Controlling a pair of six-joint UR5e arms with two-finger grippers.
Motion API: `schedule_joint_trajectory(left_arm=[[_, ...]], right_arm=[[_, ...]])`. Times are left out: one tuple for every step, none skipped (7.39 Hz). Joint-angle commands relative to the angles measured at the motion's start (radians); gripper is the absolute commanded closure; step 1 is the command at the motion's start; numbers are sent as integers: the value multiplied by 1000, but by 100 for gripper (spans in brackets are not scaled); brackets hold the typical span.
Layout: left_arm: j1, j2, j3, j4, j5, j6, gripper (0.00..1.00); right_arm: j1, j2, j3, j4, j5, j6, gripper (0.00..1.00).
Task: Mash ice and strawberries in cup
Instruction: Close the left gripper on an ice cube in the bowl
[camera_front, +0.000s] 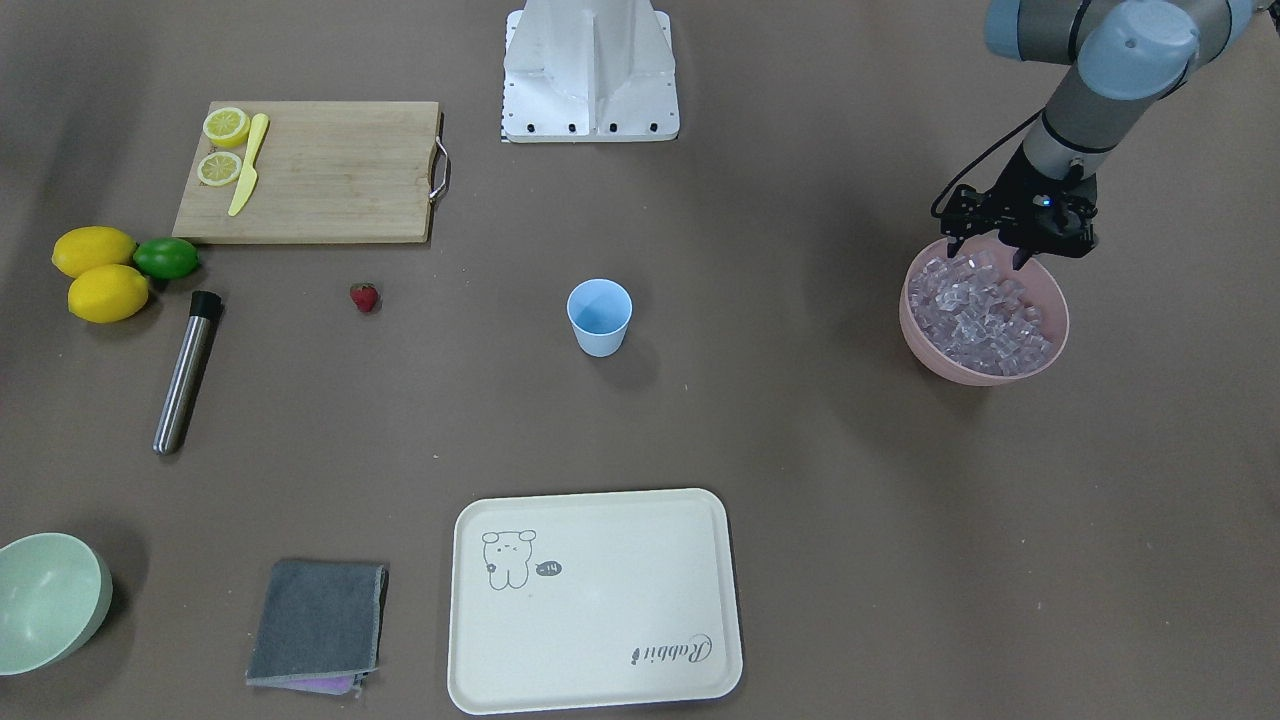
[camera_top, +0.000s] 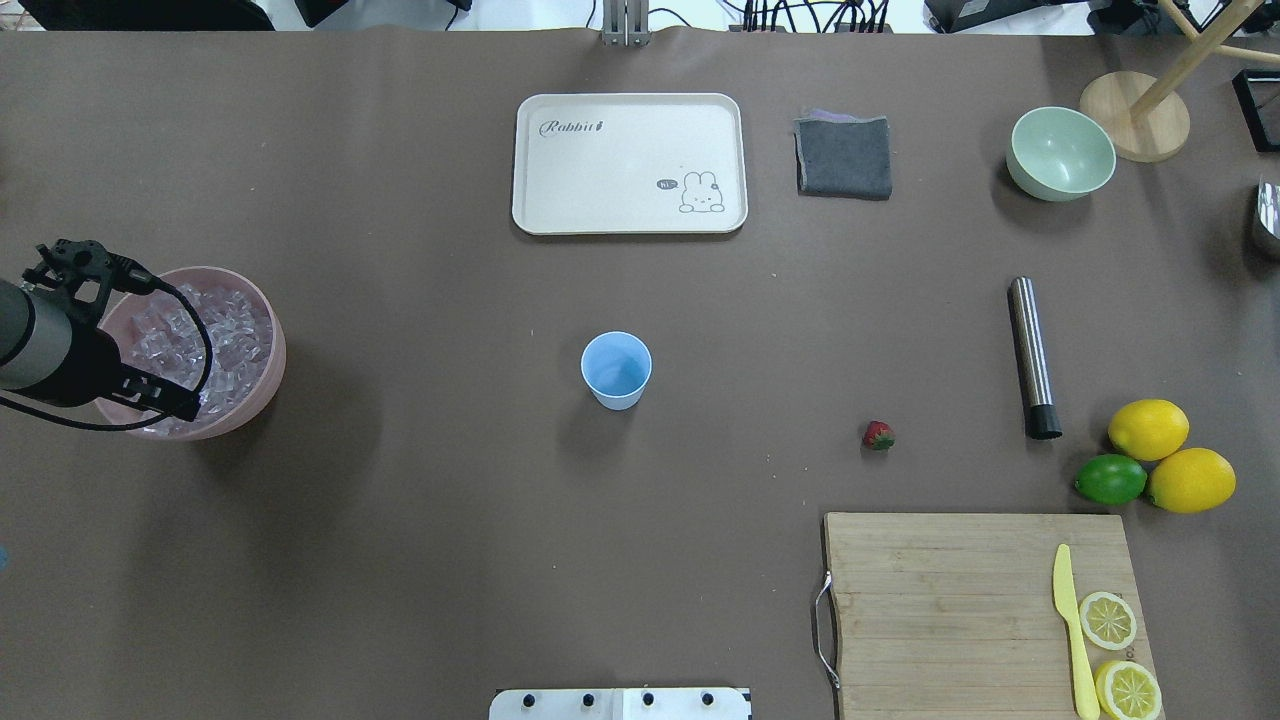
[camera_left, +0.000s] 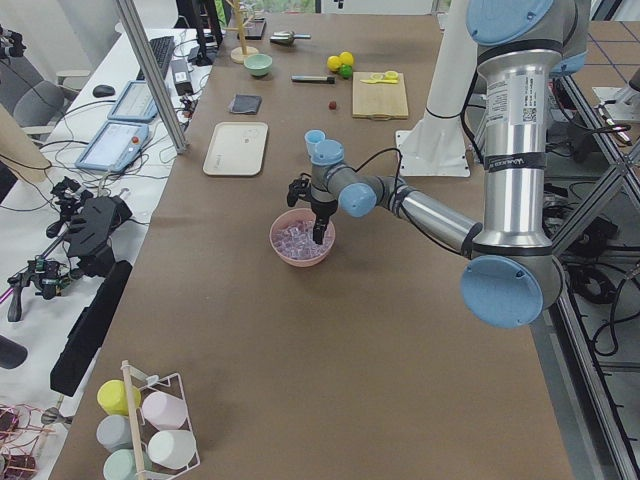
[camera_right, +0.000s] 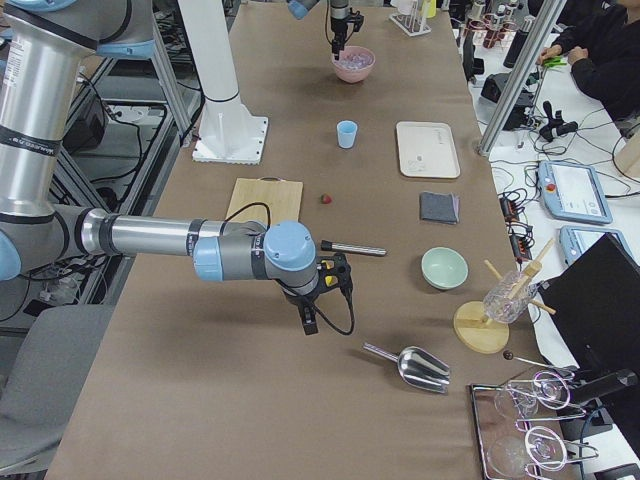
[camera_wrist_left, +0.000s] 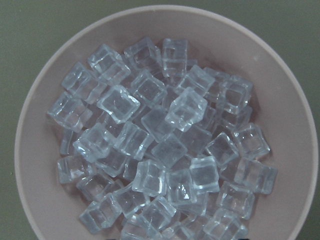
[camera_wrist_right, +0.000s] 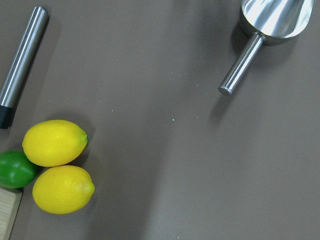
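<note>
Glassy clear ice cubes (camera_front: 980, 315) are heaped in a wide pink bowl (camera_front: 930, 352) directly beneath the left gripper (camera_front: 987, 255), whose jaws are spread wide. Hard, light, slippery handling is expected, so a topmost cube is best pinched across opposite flat faces. Well away from the gripper stand the small light blue plastic cup (camera_front: 600, 316) and, beyond it, the small red strawberry (camera_front: 365, 297).

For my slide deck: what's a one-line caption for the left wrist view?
Top-down wrist view into the pink bowl, heaped with clear ice cubes.

Even bright overhead light; soft shadow beside cup (camera_front: 600, 318); glare on scoop (camera_wrist_right: 272, 15); wrist views slightly soft.
</note>
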Motion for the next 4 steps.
schedule_joint_trajectory(left_arm=[[2, 1, 27, -48, -7, 21, 18], [1, 6, 23, -52, -10, 20, 19], [2, 12, 27, -53, -29, 20, 19], [2, 23, 30, -53, -38, 17, 19]], right_arm=[[0, -4, -1, 8, 0, 2, 0], [0, -4, -1, 8, 0, 2, 0], [0, -4, -1, 8, 0, 2, 0], [1, -6, 1, 8, 5, 2, 0]])
